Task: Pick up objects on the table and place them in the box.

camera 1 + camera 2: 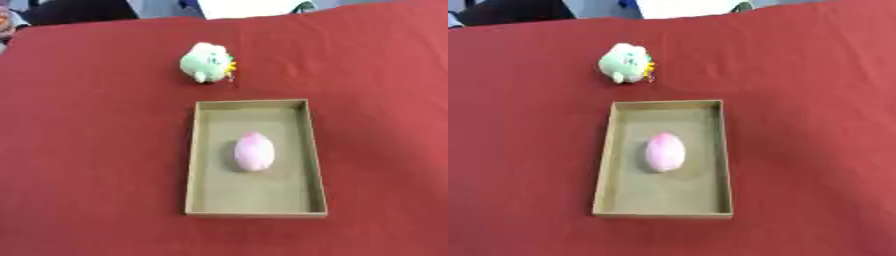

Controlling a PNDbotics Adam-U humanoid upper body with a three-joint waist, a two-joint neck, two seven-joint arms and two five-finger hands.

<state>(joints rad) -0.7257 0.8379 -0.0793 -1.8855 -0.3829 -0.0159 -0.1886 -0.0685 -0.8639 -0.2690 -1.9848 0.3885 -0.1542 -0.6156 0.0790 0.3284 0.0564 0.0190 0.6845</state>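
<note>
Hands unseen, pink object (254, 151) in box (194, 165), green plush (206, 62) beyond

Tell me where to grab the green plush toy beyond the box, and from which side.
Take the green plush toy round its rounded body, probably from above, fingers on its left and right flanks. It sits alone on the red tablecloth, apart from the box, so both flanks are free. Avoid the small yellow bit on its right side, which looks too slight to hold.

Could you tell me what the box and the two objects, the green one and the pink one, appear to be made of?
The box looks like matte cardboard: flat tan-brown walls, no shine. The green toy seems plush fabric, with a soft fuzzy outline. The pink oval in the box is smooth and rounded, perhaps foam or soft plastic; I cannot tell which.
</note>
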